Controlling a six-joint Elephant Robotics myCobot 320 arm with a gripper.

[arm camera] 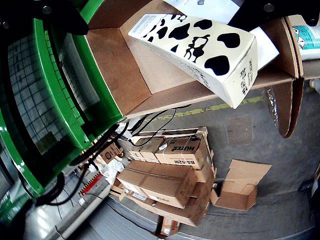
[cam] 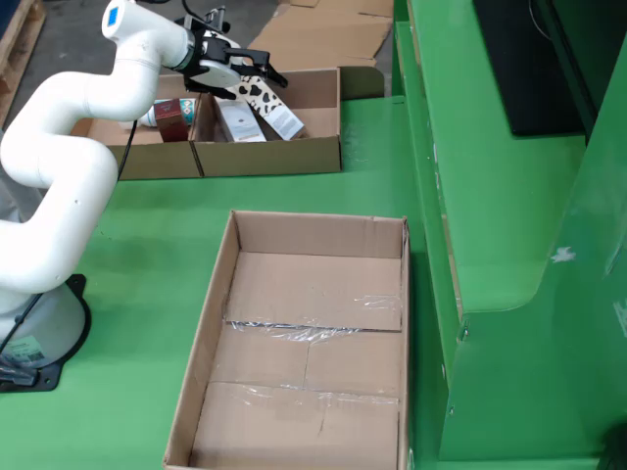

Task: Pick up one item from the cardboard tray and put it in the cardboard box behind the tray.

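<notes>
My gripper (cam: 240,73) is open near a white carton with black cow patches (cam: 260,95). The carton rests tilted in the right compartment of the cardboard tray (cam: 269,157) at the far side of the green table. In the wrist view the carton (arm camera: 200,45) fills the top, with a dark finger (arm camera: 270,12) above it and the tray's brown wall (arm camera: 115,65) behind. A large open cardboard box (cam: 313,220) lies empty in the foreground of the fixed view, apart from the tray.
White packs (cam: 240,122) lie in the tray's right compartment and a red item (cam: 174,117) in its left one. A teal-and-white pack (arm camera: 307,40) shows at the right. A raised green ledge (cam: 490,196) borders the table. Stacked cartons (arm camera: 170,170) stand on the floor.
</notes>
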